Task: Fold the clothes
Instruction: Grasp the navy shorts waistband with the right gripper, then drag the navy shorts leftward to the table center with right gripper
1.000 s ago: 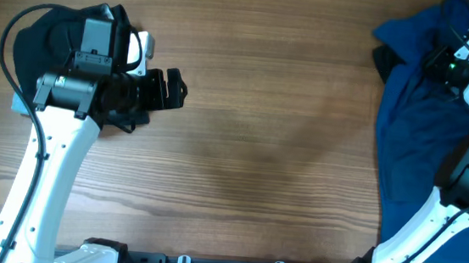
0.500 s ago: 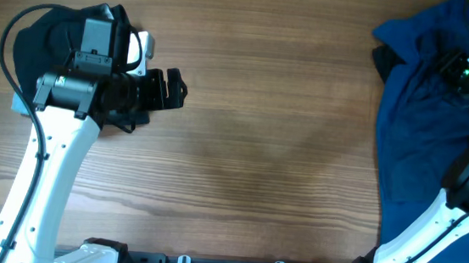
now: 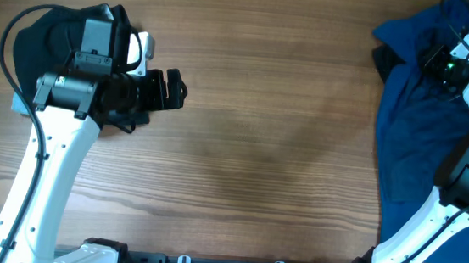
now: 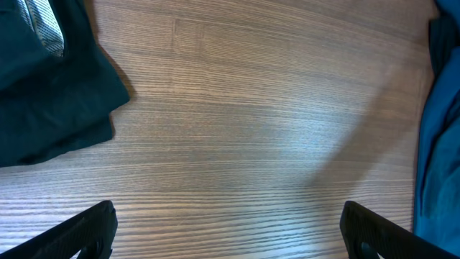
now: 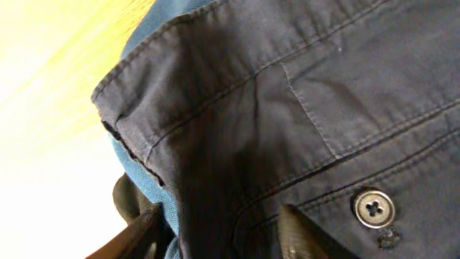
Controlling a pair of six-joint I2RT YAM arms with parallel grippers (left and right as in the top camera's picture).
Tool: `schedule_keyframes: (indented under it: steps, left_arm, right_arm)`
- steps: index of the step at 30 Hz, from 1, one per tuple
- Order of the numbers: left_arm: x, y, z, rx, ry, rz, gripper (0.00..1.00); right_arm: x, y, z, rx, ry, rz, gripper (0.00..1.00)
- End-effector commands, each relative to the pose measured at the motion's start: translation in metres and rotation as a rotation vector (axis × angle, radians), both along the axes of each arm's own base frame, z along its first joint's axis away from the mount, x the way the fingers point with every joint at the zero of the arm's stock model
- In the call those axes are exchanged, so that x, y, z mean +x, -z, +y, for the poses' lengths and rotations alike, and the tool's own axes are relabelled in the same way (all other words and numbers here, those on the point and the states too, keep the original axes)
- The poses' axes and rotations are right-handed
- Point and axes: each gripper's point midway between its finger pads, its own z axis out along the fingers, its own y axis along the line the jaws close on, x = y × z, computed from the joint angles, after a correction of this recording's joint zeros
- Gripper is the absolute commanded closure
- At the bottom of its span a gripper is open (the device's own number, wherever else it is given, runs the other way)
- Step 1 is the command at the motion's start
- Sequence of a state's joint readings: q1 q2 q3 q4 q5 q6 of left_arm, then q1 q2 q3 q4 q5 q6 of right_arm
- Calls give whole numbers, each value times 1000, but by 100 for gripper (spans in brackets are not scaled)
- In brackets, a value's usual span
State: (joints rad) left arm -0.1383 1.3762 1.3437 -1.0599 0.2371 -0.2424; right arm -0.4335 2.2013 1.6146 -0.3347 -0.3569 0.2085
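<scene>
Within 1 second the right gripper (image 5: 223,229) swung out and back onto the navy shorts (image 5: 302,93) heaped at the table's (image 3: 258,151) right edge — fingers (image 5: 144,226) flanking a waistband fold, whether clamped I cannot tell — while the left gripper (image 3: 173,89) waits spread wide, so folding looks unstarted.

Dark garment (image 4: 50,93) upper left, blue cloth (image 4: 440,144) right edge

Clothes heap (image 3: 410,121) at table (image 3: 267,151) right edge; 1 other garment (image 3: 34,39) far left, well apart
</scene>
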Motion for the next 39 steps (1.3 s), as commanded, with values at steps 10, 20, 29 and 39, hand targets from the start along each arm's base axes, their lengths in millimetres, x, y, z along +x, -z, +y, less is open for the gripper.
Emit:
schedule_keyframes:
  steps: [10,20,29,39]
  left_arm:
    - [0,-5,-4,-17,9,-9,0]
    - [0,-7,-3,-18,8,-15,4]
    - [5,-75,16,-18,-52,-214,1]
    - [-20,-95,66,171,-165,-283,0]
  right_arm:
    - [1,-28,-10,39,41,-56,96]
    - [-7,-178,107,80,-317,-310,96]
    - [-55,-196,314,22,-679,-223,96]
    - [-192,-144,524,-85,-1178,-61,94]
